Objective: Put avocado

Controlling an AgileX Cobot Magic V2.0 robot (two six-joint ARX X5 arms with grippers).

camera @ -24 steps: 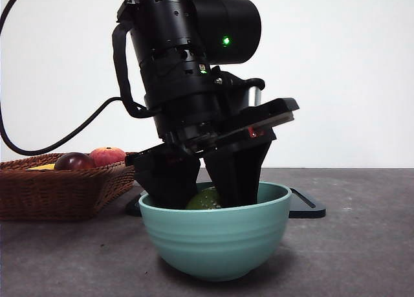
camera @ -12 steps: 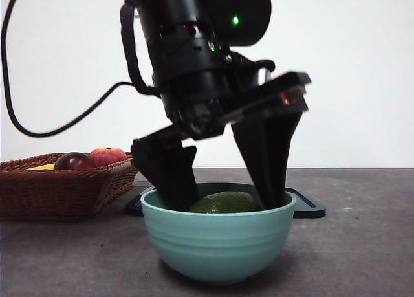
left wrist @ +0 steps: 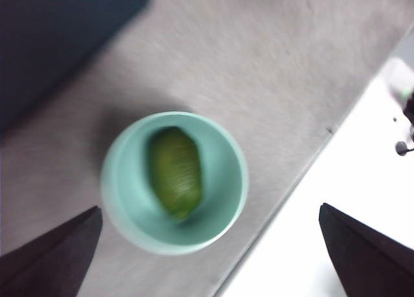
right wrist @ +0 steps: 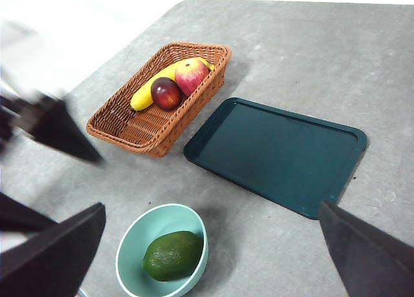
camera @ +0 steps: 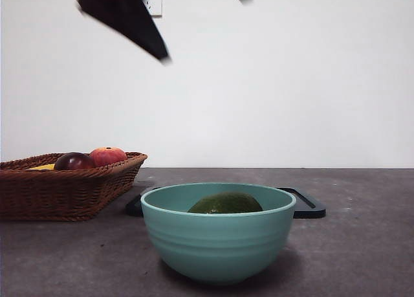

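The dark green avocado (camera: pixel 226 203) lies on its side inside the teal bowl (camera: pixel 217 242) at the table's front middle. It also shows in the left wrist view (left wrist: pixel 176 173) and the right wrist view (right wrist: pixel 173 255). My left gripper (left wrist: pixel 209 208) is open and empty, high above the bowl (left wrist: pixel 240 174). In the front view its jaws show as blurred black tips at the top (camera: pixel 204 28). My right gripper (right wrist: pixel 211 206) is open and empty, held high over the table, looking down on the bowl (right wrist: pixel 136 239).
A wicker basket (camera: pixel 58 190) (right wrist: pixel 152 125) at the left holds a dark maroon fruit (right wrist: pixel 166 92), a red-orange fruit (right wrist: pixel 192 76) and a banana (right wrist: pixel 149 90). A dark flat tray (camera: pixel 304 206) (right wrist: pixel 278 154) lies behind the bowl. The left arm's blurred jaw (right wrist: pixel 58 125) shows beside the basket.
My left gripper has let go of the avocado in the bowl, opened, and risen from the bowl to the top of the front view. The avocado stays in the bowl.
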